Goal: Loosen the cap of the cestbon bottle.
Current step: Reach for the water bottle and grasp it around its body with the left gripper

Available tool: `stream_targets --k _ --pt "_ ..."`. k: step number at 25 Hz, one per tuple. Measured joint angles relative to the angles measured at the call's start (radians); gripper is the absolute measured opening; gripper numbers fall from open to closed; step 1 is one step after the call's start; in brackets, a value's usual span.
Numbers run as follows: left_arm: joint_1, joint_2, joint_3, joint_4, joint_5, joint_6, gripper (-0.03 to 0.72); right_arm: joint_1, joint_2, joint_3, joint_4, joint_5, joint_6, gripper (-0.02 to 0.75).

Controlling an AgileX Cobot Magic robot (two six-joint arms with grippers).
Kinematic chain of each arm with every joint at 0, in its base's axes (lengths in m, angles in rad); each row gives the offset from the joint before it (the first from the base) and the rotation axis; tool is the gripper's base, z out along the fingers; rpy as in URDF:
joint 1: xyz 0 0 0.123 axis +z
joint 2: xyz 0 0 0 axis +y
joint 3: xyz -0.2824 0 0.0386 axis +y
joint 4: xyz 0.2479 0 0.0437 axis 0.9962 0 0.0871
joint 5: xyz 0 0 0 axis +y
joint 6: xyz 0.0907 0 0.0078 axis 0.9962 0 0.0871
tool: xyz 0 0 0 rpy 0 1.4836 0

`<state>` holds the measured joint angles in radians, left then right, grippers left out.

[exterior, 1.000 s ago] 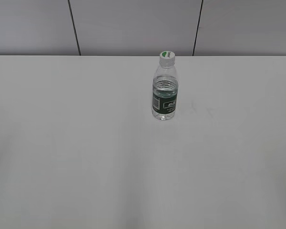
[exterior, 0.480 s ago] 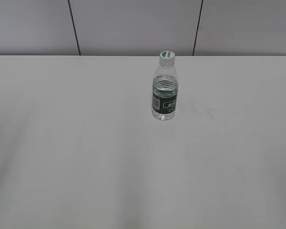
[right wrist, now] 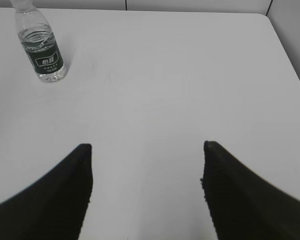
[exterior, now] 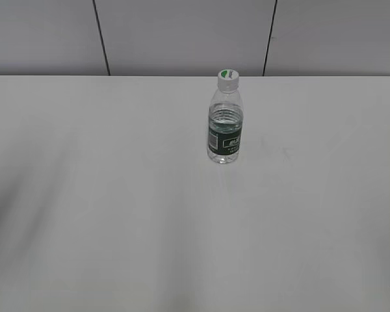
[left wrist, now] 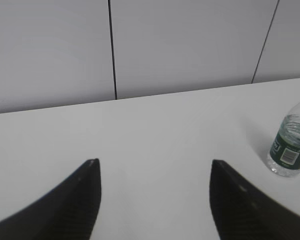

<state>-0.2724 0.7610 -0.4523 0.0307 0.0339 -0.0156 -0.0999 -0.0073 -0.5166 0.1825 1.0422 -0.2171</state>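
The cestbon bottle [exterior: 225, 127] stands upright on the white table, clear with a dark green label, its white cap [exterior: 227, 78] with a green patch on top. Neither arm shows in the exterior view. In the left wrist view my left gripper [left wrist: 154, 163] is open over bare table, the bottle [left wrist: 291, 146] far off at the right edge with its cap cut off by the frame. In the right wrist view my right gripper [right wrist: 147, 145] is open with nothing between its fingers; the bottle [right wrist: 41, 50] stands far up at the left, cap cut off by the frame.
The white table [exterior: 117, 195] runs back to a grey panelled wall [exterior: 182, 32] with dark seams. The table's right edge and rounded corner [right wrist: 275, 30] show in the right wrist view.
A soft shadow has grown darker on the table at the left of the exterior view. The bottle has not moved.
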Motion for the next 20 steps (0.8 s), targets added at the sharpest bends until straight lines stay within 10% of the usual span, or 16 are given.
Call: stream_targets --k 20 --pt "-0.002 0.571 0.0 0.27 -0.516 0.0 0.477 0.04 0.0 0.0 0.001 0.0 0.001 0.527"
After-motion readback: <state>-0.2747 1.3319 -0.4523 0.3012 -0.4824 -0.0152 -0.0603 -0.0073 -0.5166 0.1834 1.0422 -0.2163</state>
